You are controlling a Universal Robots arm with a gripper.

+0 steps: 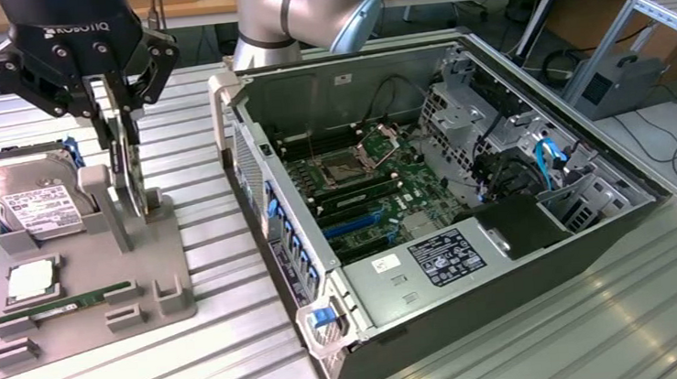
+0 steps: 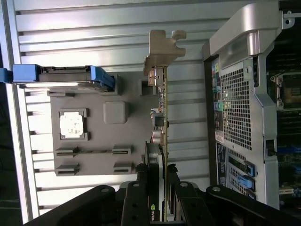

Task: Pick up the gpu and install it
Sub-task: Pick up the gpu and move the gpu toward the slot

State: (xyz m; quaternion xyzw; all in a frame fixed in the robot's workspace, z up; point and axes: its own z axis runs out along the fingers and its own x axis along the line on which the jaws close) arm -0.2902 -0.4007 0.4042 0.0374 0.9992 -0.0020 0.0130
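Gripper (image 1: 122, 126) clamped on gpu (image 1: 136, 184) | card directly beneath, long axis 12–6 o'clock in exterior view | possibly seated in grey holder (image 1: 88, 266) | PC case (image 1: 341, 70) at 3 o'clock

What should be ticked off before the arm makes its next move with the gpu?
1. Grip: the gripper has a finger against each face of the gpu: ok.
2. Card attitude: it stands edge-on and straight between the fingers: ok.
3. Card free of the grey fixture: cannot tell; its lower edge sits about level with the holder posts.
4. Neighbours: the hard drive stands beside the card, apart from the fingers: ok.
5. Destination: the computer case is open, with the motherboard exposed: ok.
6. Expansion slot free: cannot tell.
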